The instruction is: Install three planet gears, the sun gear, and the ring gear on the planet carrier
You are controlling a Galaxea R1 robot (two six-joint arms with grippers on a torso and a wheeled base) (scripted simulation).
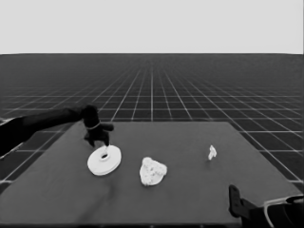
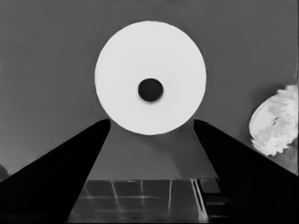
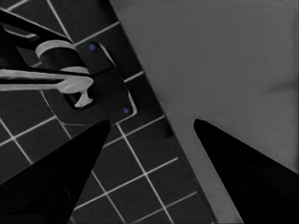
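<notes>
A simulated test space, not a real room: a dark table stands on an endless grid floor beneath a blank pale band.

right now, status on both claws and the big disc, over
Left claw open above larger round part, not gripping. Right claw parked, open, at table's near right corner. Smaller round part carries gears alongside.
</notes>
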